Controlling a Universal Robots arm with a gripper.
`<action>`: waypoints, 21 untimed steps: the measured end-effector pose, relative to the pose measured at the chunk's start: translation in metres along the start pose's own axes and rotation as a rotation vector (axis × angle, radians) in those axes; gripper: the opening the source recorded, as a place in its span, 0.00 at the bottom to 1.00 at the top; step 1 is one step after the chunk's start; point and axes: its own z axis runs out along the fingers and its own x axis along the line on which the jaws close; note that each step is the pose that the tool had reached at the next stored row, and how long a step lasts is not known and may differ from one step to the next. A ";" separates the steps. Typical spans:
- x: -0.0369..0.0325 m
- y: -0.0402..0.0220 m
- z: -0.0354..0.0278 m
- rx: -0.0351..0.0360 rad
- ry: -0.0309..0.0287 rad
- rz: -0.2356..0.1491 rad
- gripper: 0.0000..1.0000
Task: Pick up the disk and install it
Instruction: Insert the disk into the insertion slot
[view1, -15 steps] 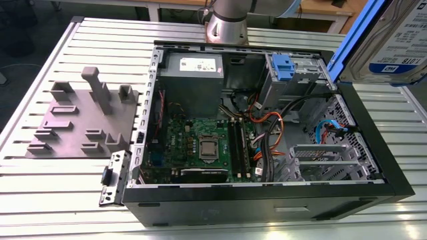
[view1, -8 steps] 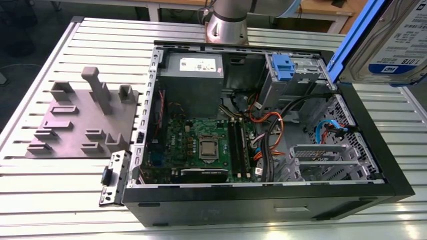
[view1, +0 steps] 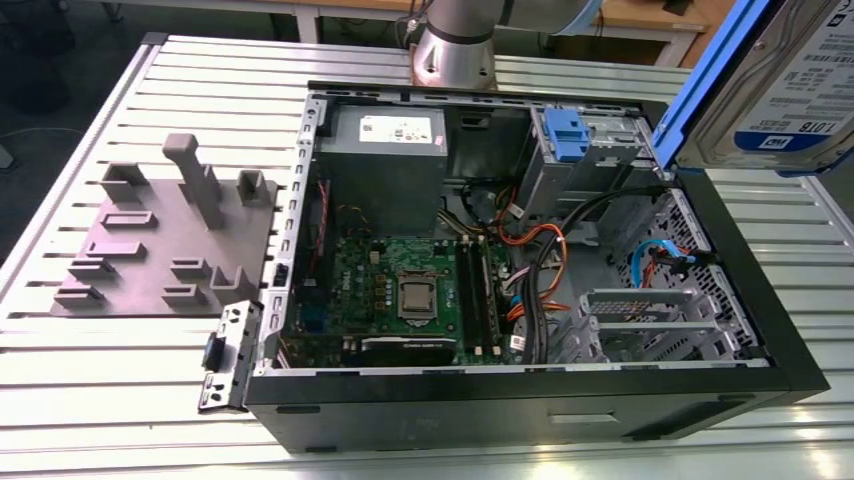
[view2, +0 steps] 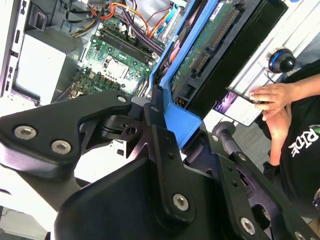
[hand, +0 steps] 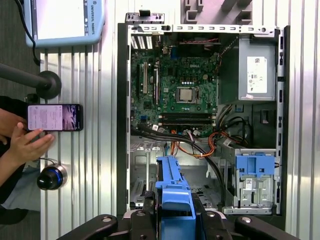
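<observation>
Second wrist view, pincer (view2: 169, 116) clamped on disk (view2: 212, 52) at blue bracket (view2: 184, 121)

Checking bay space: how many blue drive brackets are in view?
2: one framing the disk in the gripper, a second bracket in the case's drive bay. Others may be hidden.

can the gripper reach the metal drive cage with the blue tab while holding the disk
Probably yes. The gripper holds the disk above the open case, and nothing seems to cover the drive cage, though cables run close beside it.
</observation>
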 end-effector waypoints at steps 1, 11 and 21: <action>0.0000 0.0000 0.0003 0.0000 0.0000 0.000 0.36; 0.0000 0.0000 0.0026 0.0000 0.0000 0.000 0.36; 0.0000 0.0001 0.0089 0.0000 0.0000 0.000 0.36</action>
